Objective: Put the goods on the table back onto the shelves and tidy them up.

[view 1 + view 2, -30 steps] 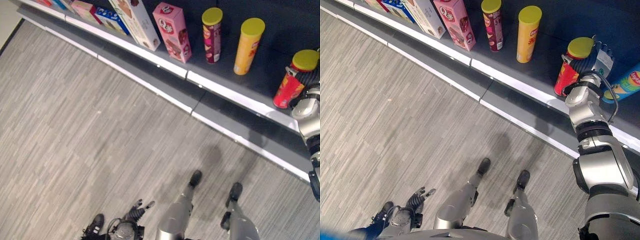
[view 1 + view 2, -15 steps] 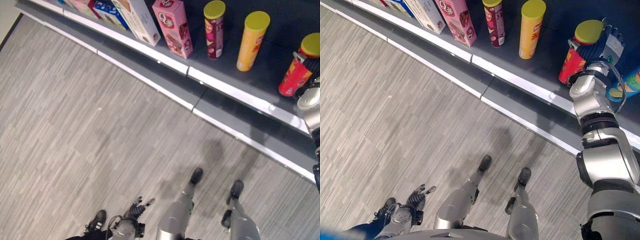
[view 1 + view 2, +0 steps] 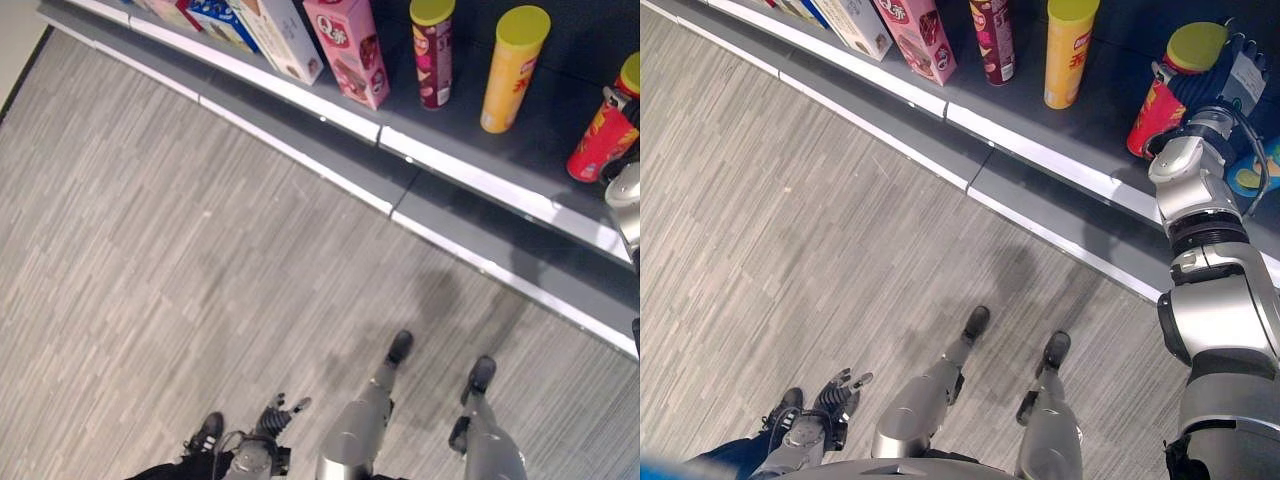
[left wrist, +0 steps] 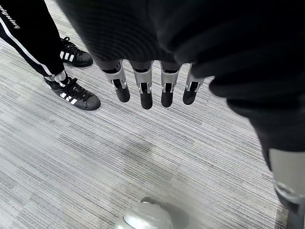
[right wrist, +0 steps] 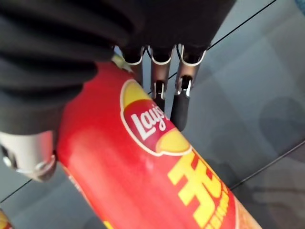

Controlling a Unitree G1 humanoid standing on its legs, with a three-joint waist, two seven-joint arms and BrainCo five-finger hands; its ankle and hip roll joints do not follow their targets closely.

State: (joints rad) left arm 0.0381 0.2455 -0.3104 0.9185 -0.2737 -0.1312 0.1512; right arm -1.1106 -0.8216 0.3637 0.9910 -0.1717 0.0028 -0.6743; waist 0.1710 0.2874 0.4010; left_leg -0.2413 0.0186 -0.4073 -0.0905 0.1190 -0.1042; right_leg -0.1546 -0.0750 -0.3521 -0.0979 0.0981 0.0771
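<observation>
The red can (image 3: 1157, 112) stands tilted on the shelf (image 3: 1040, 160), right hand (image 3: 1230, 85) curled round it (yellow lid up). Left hand (image 4: 152, 88) hangs with straight fingers over the floor (image 3: 150, 250).

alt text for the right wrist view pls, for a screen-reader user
The robot's right hand holds a red chip can with yellow lettering, fingers wrapped round its side. Behind it is the dark grey shelf surface.
</observation>
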